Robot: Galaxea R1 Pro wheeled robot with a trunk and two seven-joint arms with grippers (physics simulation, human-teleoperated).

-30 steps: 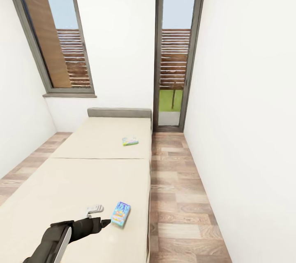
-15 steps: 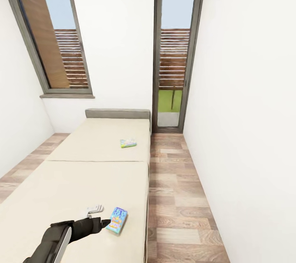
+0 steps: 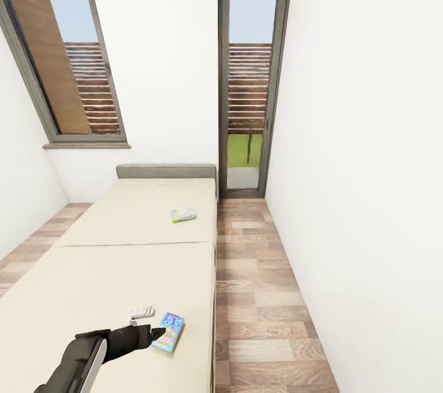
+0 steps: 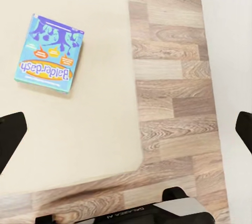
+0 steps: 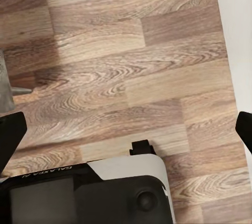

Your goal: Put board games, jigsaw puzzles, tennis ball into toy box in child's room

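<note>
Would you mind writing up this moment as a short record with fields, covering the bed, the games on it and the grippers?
place: bedroom with wood-plank floor, white walls, window and glass door
bed: beige, plain
near board game: blue box reading "Balderdash", flat near the bed's edge
far board game: flat, closer to the headboard
left gripper: over the bed beside the near game, fingers spread, holding nothing
right gripper: fingers spread over the floor, holding nothing
</note>
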